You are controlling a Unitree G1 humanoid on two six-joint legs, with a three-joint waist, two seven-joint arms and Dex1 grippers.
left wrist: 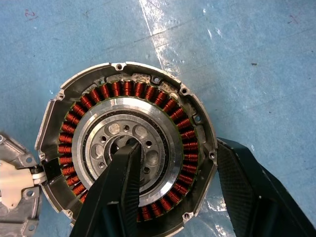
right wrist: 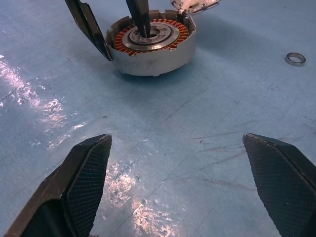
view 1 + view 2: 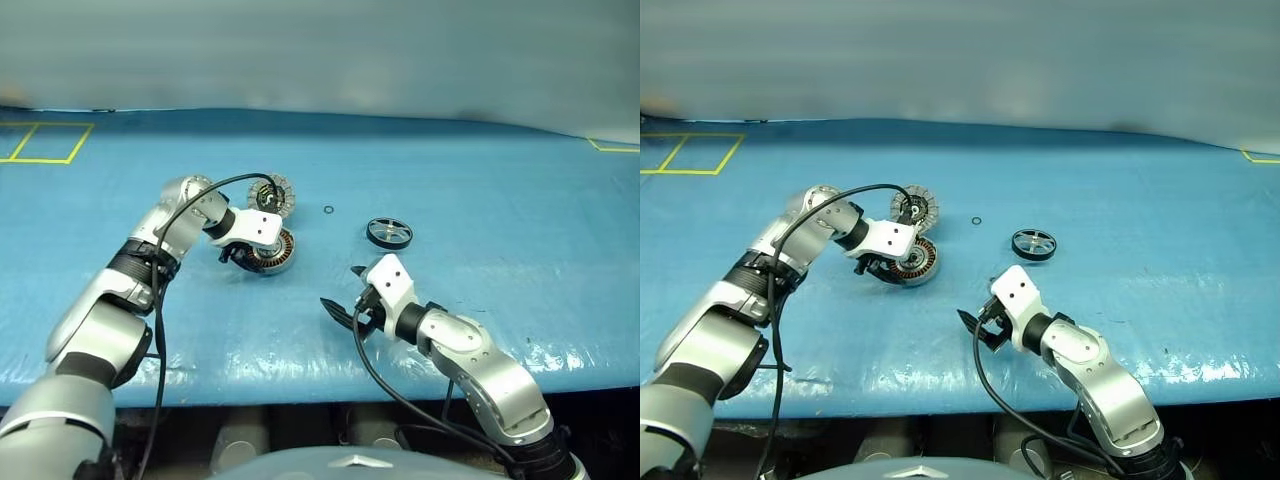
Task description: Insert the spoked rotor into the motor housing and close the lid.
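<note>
The motor housing (image 3: 277, 251) sat open side up on the blue table cover (image 3: 480, 160), roughly mid-depth and left of centre, its ring of copper windings around a silver bearing facing the ceiling; being round, it had no long axis, only an axis standing upright. The left gripper (image 1: 173, 182) came down steeply on it with its fingers partly apart, one finger (image 1: 118, 192) reaching into the central bearing hole and the other (image 1: 252, 192) outside the rim, so the wall lay between them; whether they pressed on it could not be told. Just behind the housing, touching or nearly so, the lid (image 3: 274, 192) leaned tilted, its silver radial segments showing. The spoked rotor (image 3: 389, 232) lay flat to the right, well apart from the housing, with bare cover all around it. A small black ring (image 3: 329, 210) lay between lid and rotor, on its own. The right gripper (image 3: 347, 297) hovered nearer the front edge, its fingers spread wide and holding nothing, pointing toward the housing across a stretch of free cover. The table's front edge ran just below that arm; the far half of the cover lay open, with yellow tape marks (image 3: 45, 142) at its far left corner.
</note>
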